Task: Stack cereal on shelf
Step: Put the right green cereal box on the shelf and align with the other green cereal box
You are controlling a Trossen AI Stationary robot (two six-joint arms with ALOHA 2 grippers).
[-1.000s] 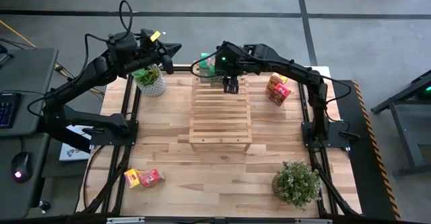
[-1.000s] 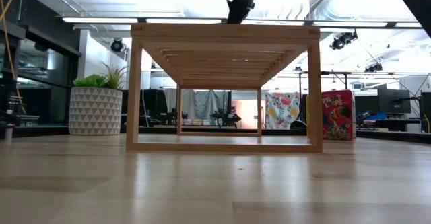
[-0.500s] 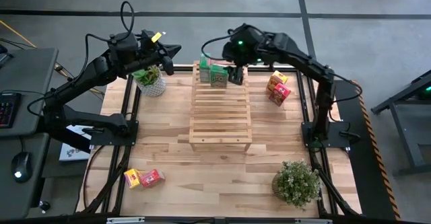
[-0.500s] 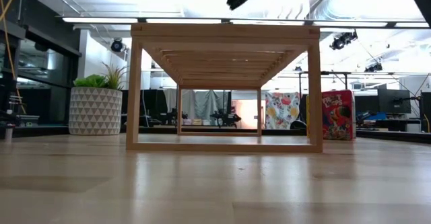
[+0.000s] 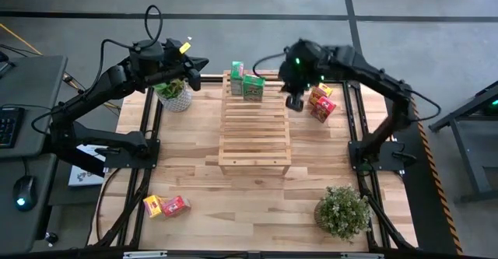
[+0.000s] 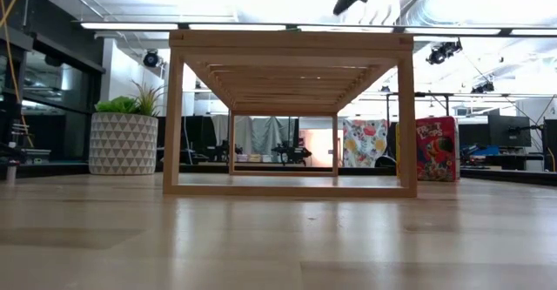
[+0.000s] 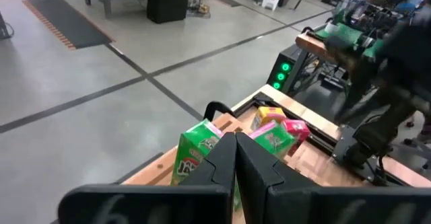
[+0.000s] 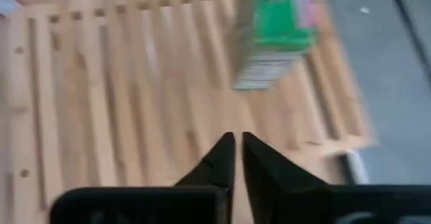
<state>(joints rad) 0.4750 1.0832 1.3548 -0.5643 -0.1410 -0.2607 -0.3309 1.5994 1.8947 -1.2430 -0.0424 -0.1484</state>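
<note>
Between the shelf (image 5: 255,123) and the far-right boxes, the right gripper (image 5: 294,101) hangs over the table with its fingers pinched together and nothing in them. Just beside it, away from the rack, sit a yellow box (image 5: 323,90) and a red box (image 5: 321,108), touching each other. On its other side, two green boxes (image 5: 252,87) stand on the shelf's far end, one upright at the corner, one next to it.

Further off, the left gripper (image 5: 201,61) waits past the table's far-left corner, also clamped shut and empty, hovering near a potted plant (image 5: 173,92).

What could go wrong: the red and yellow boxes are jammed together, so a grab at one could easily knock or drag the other. Fingers also need to open before any approach, otherwise they'd just shove a box over. And on the shelf, the greens stand close enough that dropping a new box carelessly could topple them, or it could land crooked on the slats.

Count: two green on the rack, one yellow and one red near the right gripper, another yellow (image 5: 152,205) and red (image 5: 176,205) way off at the near-left corner. Six boxes, two plants (image 5: 341,211), one shelf.
</note>
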